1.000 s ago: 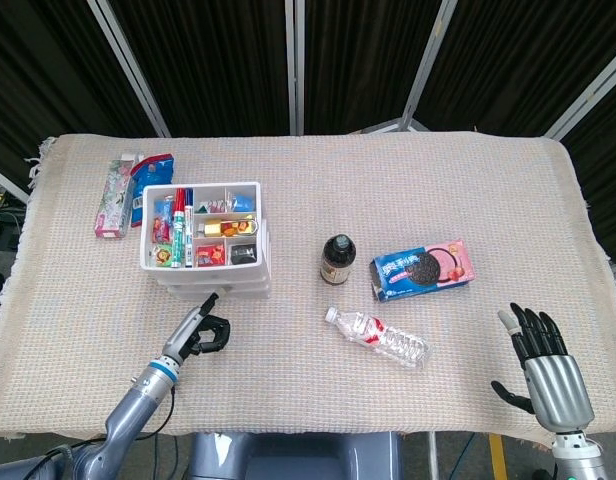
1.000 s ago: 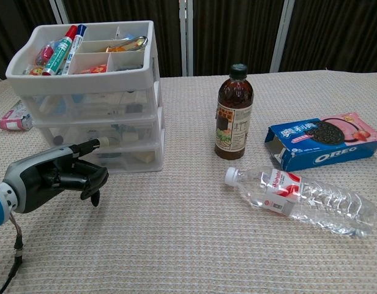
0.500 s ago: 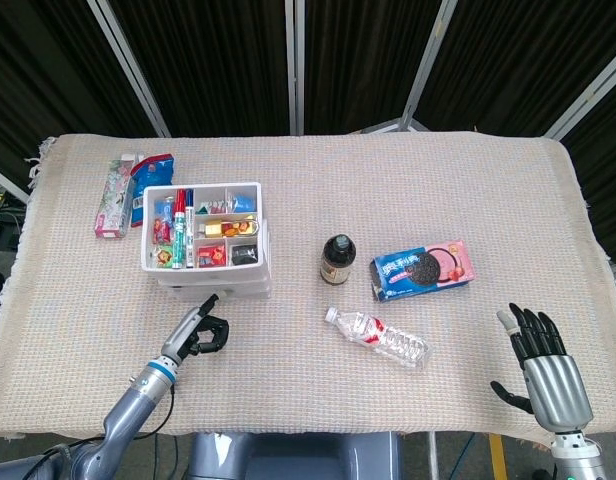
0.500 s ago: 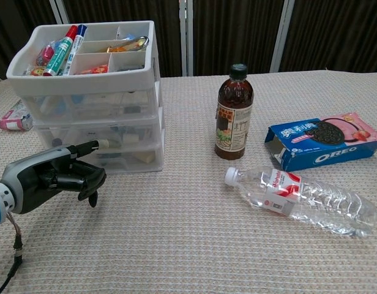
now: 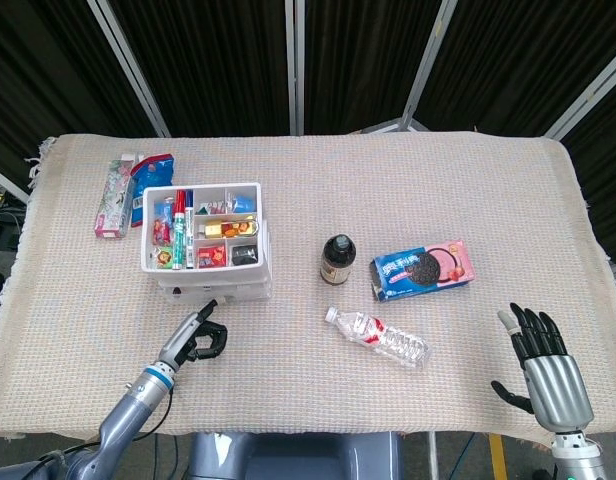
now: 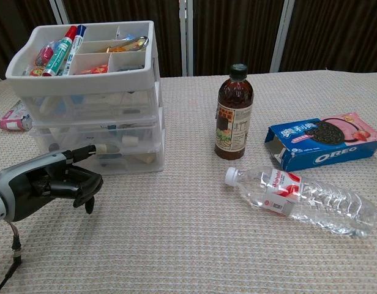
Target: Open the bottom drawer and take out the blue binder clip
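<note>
My left hand (image 6: 51, 184): fingers curled, one extended touching bottom drawer (image 6: 124, 156). Right hand (image 5: 543, 365) spread. Two bottles.

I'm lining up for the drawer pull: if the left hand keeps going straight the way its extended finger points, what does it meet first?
Most likely the front of the bottom drawer of the white organizer. The left hand points its extended finger at that front; whether it touches already is unclear.
</note>
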Available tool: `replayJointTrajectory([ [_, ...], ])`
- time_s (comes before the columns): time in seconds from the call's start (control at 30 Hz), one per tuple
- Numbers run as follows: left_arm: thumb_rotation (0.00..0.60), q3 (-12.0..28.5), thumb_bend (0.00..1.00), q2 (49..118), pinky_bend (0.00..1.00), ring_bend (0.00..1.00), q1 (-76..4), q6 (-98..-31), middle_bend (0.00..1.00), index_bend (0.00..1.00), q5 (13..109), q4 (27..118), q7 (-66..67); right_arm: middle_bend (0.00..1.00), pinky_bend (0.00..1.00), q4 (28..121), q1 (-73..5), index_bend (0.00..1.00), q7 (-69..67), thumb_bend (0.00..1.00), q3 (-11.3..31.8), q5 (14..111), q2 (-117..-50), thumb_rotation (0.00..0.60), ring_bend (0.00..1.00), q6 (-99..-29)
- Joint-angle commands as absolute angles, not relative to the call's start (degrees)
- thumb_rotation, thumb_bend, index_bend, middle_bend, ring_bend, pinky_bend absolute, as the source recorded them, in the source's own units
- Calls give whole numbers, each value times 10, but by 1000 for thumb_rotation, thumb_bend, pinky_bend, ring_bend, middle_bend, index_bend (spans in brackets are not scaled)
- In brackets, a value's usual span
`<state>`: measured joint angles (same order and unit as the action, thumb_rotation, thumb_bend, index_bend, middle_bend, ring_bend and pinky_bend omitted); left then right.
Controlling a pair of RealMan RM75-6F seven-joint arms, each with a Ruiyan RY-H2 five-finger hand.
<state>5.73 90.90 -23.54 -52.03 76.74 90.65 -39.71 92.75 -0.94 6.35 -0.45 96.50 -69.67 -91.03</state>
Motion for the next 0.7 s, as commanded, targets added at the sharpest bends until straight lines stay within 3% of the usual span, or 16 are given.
replayJointTrajectory([
  [0.03,600,50,658,907,563,743,-231,-526,758,151,774,907,-401,0,0,928,-9,0,63,0,-4,965,-696,600,0,-912],
  [0.4,600,5,658,902,563,743,-186,-592,758,158,800,908,-372,0,0,928,-8,0,63,0,-3,965,-695,600,0,-914],
  [0.7,600,-40,658,897,575,759,-130,-734,772,161,904,901,-299,0,0,929,-7,0,65,0,-3,966,-696,600,0,-916],
])
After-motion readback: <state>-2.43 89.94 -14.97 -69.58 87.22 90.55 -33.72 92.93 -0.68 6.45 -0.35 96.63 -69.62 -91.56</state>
